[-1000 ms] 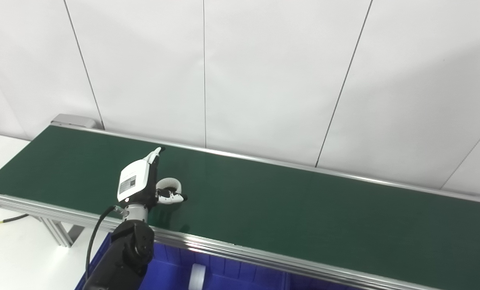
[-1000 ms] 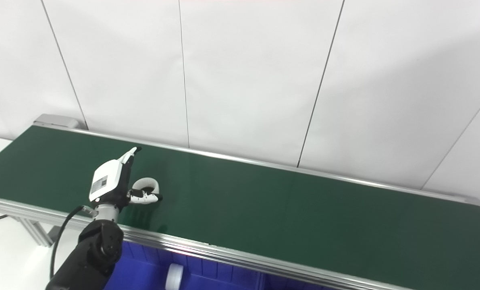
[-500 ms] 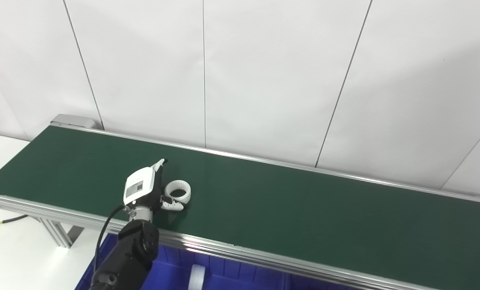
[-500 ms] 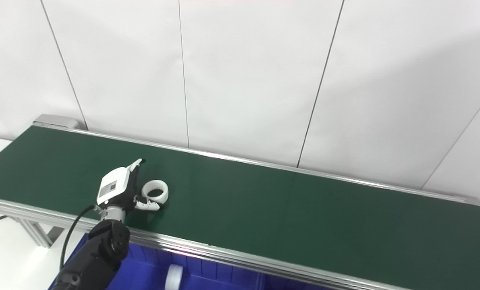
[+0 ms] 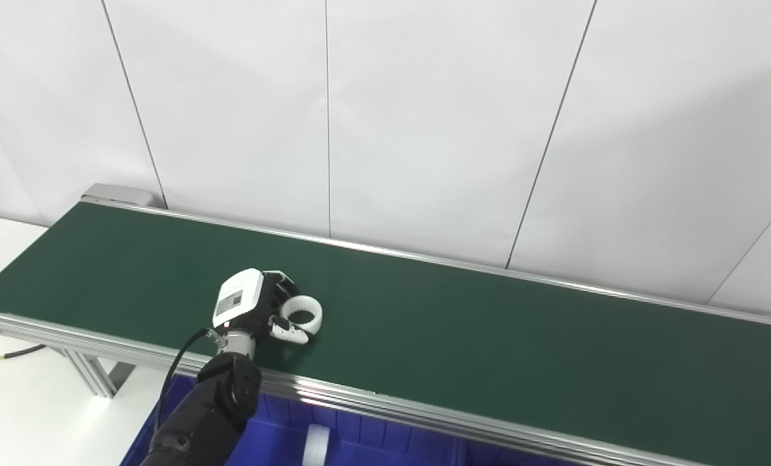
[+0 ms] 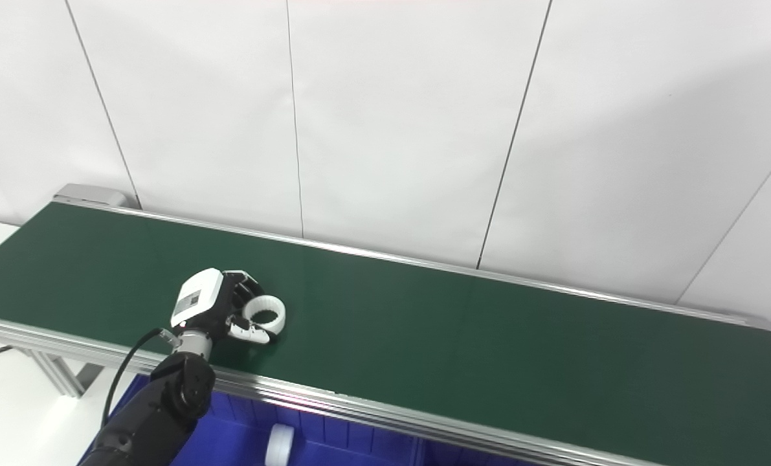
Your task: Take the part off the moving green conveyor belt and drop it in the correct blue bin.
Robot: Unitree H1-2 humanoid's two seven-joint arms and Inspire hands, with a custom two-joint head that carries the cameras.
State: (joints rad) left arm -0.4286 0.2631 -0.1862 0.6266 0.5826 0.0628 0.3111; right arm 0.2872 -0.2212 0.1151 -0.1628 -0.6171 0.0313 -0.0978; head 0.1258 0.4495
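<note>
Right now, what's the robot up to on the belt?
The left hand is down on the green conveyor belt, closing around a white ring that lies flat on the belt. Fingers curl over the ring's left side and the thumb reaches under its near edge, but the ring is not lifted; whether the grip is firm cannot be told. The blue bin sits below the belt's near rail, with a white part already inside. The right hand is out of view.
</note>
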